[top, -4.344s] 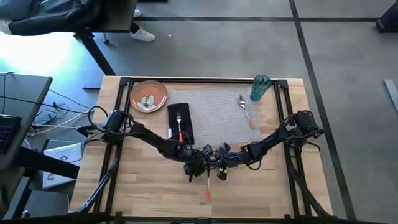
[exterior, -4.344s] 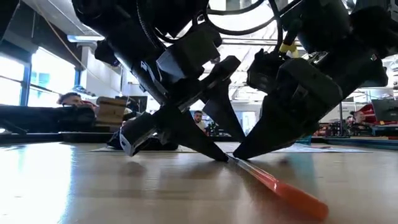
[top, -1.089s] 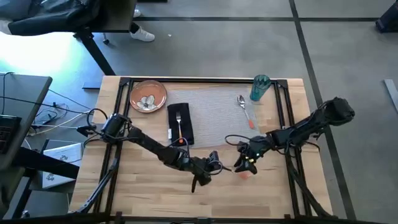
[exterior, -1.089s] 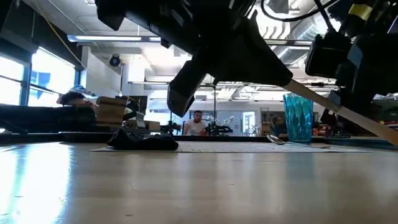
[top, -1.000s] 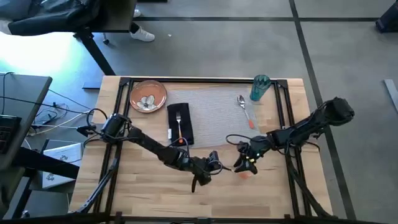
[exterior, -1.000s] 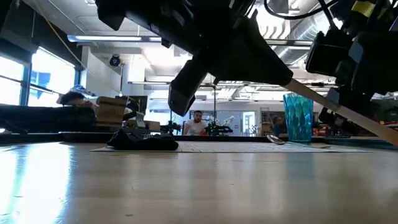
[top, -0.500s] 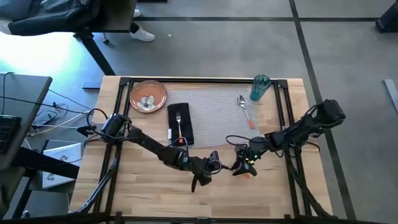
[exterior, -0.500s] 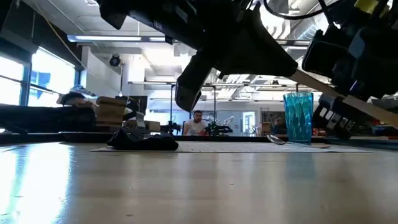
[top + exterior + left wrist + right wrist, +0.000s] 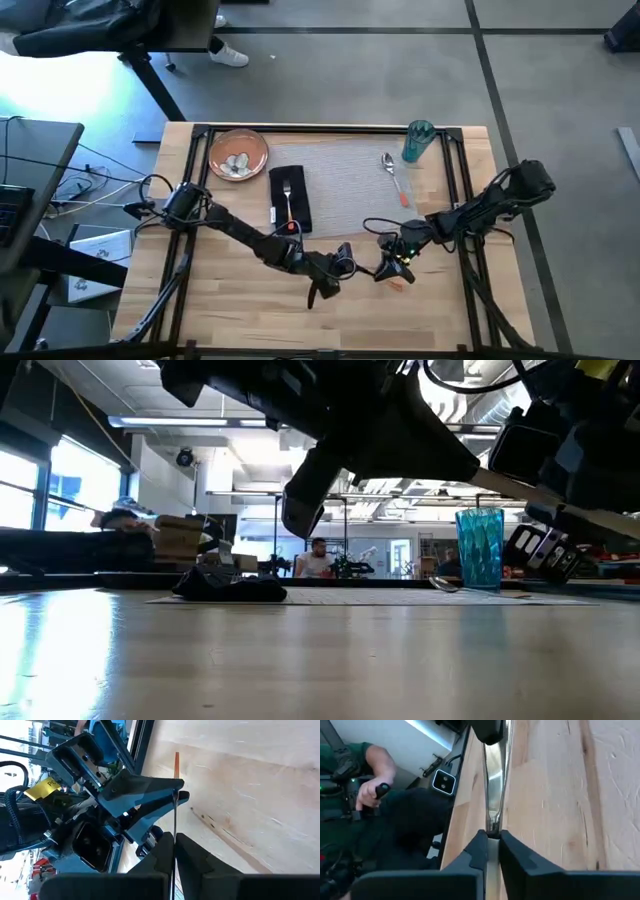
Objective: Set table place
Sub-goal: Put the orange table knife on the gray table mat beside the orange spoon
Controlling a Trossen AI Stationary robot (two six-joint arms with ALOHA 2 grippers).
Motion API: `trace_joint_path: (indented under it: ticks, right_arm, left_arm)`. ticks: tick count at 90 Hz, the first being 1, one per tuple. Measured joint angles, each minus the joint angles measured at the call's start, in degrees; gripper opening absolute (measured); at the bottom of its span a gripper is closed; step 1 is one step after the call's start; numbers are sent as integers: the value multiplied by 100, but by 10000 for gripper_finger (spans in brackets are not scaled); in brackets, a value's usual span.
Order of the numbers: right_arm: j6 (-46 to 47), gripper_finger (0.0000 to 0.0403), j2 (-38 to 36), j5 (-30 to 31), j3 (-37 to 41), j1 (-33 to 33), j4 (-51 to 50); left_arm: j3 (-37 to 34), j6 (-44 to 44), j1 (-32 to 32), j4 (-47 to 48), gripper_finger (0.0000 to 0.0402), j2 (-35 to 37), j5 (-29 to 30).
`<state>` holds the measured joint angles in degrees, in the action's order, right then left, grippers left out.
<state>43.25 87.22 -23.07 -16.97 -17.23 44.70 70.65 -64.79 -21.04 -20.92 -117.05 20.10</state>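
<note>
Two grippers, left gripper (image 9: 340,262) and right gripper (image 9: 388,268), have fingers pinching the knife (image 9: 176,762) at 6 o'clock; you release left next, then lay it beside the spoon (image 9: 390,165).

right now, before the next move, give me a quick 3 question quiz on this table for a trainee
1. True or false: the fork lies on the napkin.
2. Where is the cup? A) upright at a corner of the mat, near the spoon; B) on the napkin; C) lying on its side.
3. Fill in: the right pincer is shut on the ___.

Key: 1 true; 2 A; 3 knife.
</note>
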Motion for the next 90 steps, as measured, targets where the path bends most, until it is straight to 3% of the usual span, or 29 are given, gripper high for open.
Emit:
trace_joint_path:
  ticks: [49, 77, 90]
  right_arm:
    - [-149, 1, 0, 385, 2, -7, -82]
    - [-105, 1, 0, 667, 2, 2, -120]
    - [-100, 2, 0, 705, 1, 4, -127]
  left_arm:
    - [0, 38, 5, 37, 4, 0, 145]
    - [0, 604, 2, -37, 69, 0, 169]
    - [0, 1005, -44, -20, 95, 0, 494]
